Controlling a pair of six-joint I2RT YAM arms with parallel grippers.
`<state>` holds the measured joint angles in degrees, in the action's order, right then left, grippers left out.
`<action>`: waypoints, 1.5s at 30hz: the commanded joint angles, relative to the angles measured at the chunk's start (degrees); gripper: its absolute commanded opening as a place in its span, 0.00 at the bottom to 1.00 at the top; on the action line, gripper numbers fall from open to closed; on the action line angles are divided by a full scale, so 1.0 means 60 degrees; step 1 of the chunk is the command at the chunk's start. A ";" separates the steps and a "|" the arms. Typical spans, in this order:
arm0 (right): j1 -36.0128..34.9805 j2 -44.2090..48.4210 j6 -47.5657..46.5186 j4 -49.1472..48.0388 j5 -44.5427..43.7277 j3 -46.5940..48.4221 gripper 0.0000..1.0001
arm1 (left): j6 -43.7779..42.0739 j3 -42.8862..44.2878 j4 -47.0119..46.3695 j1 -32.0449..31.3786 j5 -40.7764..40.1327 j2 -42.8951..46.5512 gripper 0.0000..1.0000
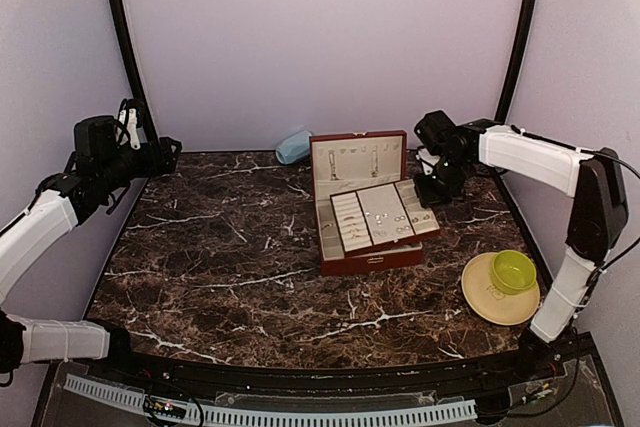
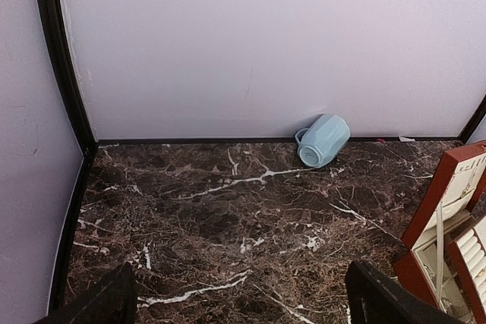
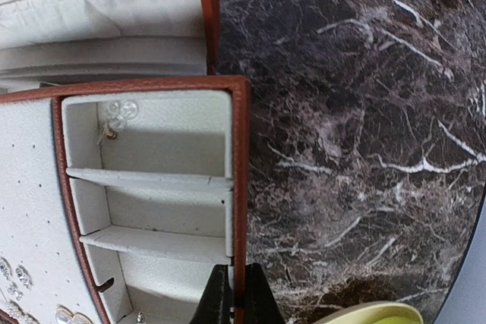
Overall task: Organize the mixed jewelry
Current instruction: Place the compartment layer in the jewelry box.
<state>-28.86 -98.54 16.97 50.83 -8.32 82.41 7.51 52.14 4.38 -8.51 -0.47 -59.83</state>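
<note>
1. Mixed jewelry point(image 1: 385, 219) is lying as tiny shiny pieces on the cream-lined tray point(image 1: 352, 224) sitting across the open red-brown box point(image 1: 366, 259) at mid-table; the pieces are too small to be counted from above.
2. In the right wrist view, one cluster of clear and gold pieces point(image 3: 118, 117) is sitting in the top compartment of the tray's end section, and more pieces point(image 3: 14, 284) are lying on the flat panel beside it.
3. One pale blue mug point(image 2: 323, 140) is lying on its side by the back wall; one yellow plate point(image 1: 480, 302) is carrying one green bowl point(image 1: 513, 270) near the right arm's base.
4. Left claw point(image 2: 239, 297) is hovering raised over the table's point(image 1: 220, 277) far left corner, fingers spread wide apart, holding nothing.
5. Right claw point(image 3: 236, 297) is reaching in beside the box's right edge, fingers on either side of the tray's rim, with the rim between them.
6. No readable writing is showing.
</note>
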 commanded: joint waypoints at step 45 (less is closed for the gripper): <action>-0.0404 -0.2107 0.1126 0.0237 0.0219 0.1470 0.00 | -0.0125 -0.0161 -0.0130 0.0042 0.0049 0.0388 0.98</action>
<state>-30.76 -110.59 23.27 51.48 -5.65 89.41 7.46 51.99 4.38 -8.51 -0.47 -59.16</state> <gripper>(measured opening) 0.040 0.980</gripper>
